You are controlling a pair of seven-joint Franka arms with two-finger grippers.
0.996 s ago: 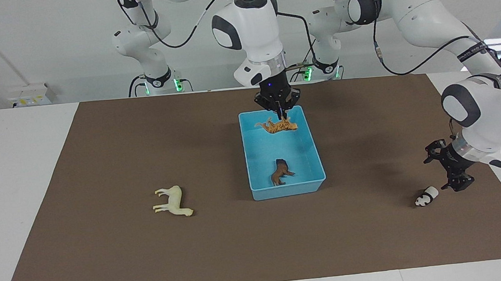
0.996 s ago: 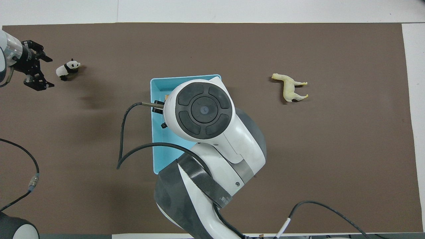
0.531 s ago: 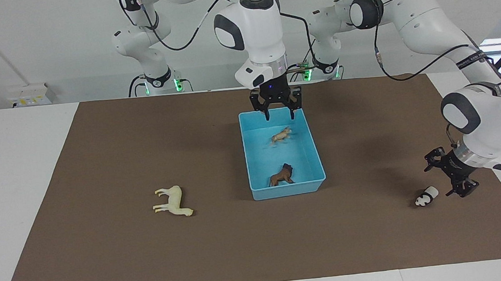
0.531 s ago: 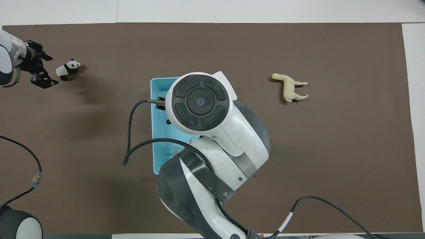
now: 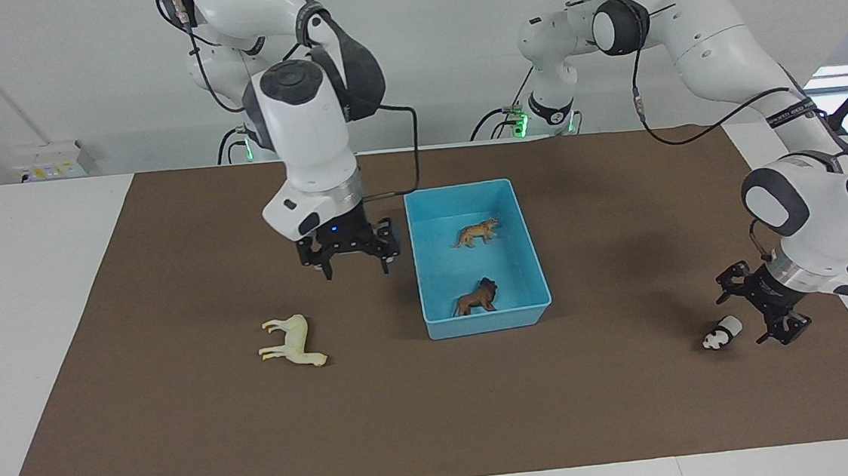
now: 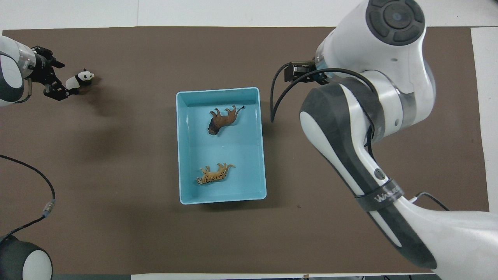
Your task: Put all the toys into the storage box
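I note the left claw [image 5: 769,311] spread wide, empty, just beside the panda [image 5: 721,335] near the desk's left-arm end. Right claw [image 5: 351,263] wide, empty, between storage box [image 5: 485,322] and horse [image 5: 292,341].

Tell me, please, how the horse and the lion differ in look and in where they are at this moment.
The horse is cream-white; the lion is dark brown. The horse looks larger than the lion. The horse lies on the brown mat, outside the storage box, toward the right arm's end; the lion is inside the box. Both are small animal figurines, and no gripper holds either.
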